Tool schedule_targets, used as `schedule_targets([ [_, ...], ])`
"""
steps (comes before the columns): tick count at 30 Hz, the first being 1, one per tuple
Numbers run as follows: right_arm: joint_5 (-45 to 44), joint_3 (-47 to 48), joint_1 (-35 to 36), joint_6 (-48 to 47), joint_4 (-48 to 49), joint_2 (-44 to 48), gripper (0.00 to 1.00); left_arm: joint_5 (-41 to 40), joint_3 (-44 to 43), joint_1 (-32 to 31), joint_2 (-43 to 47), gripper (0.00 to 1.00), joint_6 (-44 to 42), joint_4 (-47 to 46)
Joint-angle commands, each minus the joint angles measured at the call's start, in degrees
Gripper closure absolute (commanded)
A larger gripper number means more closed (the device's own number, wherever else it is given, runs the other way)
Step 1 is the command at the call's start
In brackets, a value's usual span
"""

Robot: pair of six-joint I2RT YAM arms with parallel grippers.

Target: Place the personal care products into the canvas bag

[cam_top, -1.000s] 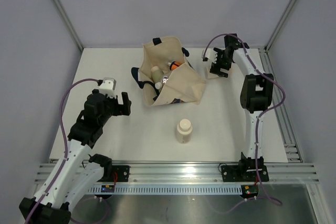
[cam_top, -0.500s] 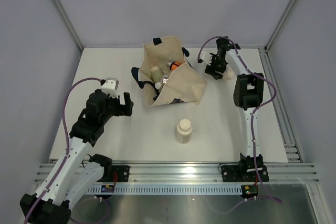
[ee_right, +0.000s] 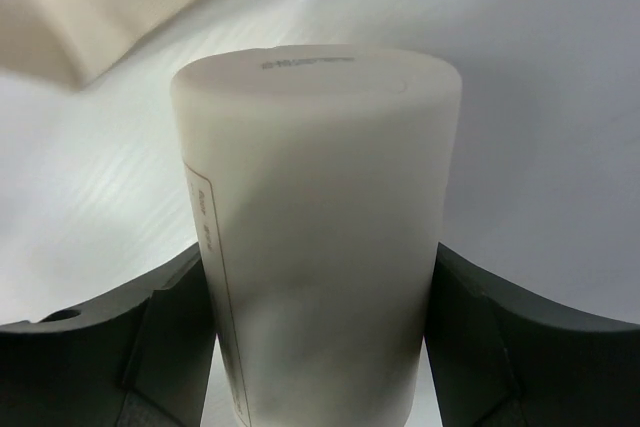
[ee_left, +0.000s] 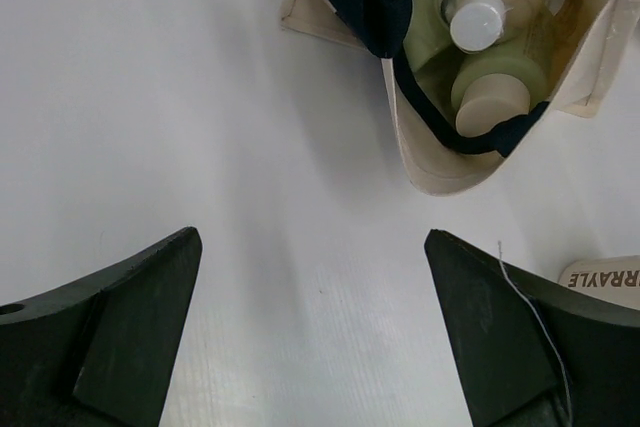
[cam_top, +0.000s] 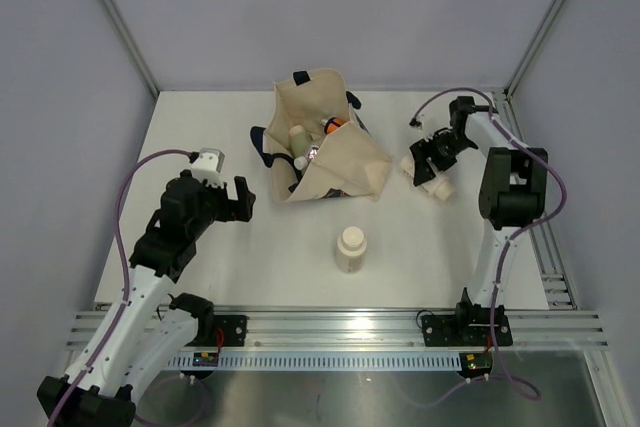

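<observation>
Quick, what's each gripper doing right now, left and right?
Left gripper: open, holding nothing.
Right gripper: closed on a white bottle.

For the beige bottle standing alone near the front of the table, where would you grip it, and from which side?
Grip the beige bottle around its body, below the cap. It stands upright and alone, so a level approach from its left would probably suit the open left gripper; the right gripper is shut on the cream-white bottle.

The right gripper (cam_top: 428, 164) has moved the cream-white bottle (ee_right: 320, 227) nearer.
</observation>
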State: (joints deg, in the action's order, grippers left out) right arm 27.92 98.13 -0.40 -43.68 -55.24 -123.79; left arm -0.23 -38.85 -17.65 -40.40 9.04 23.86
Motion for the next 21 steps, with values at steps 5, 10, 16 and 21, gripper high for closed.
schedule_targets([
  [5,25.0,-19.8,0.8,10.9,5.3,26.1,1.00,4.4,-1.8,-0.1,2.3,0.01,1.0,-2.1],
  [10,29.5,-24.2,0.8,12.1,5.9,36.7,1.00,7.7,-2.7,-0.2,1.6,0.01,2.7,-2.1],
  [16,33.7,-17.8,2.6,11.1,-0.8,41.1,1.00,13.8,-2.7,-0.2,2.6,0.01,1.6,-2.9],
  [21,34.1,-10.7,8.4,14.1,-1.5,41.1,1.00,15.2,-3.4,-0.2,2.9,0.01,1.2,-1.3],
])
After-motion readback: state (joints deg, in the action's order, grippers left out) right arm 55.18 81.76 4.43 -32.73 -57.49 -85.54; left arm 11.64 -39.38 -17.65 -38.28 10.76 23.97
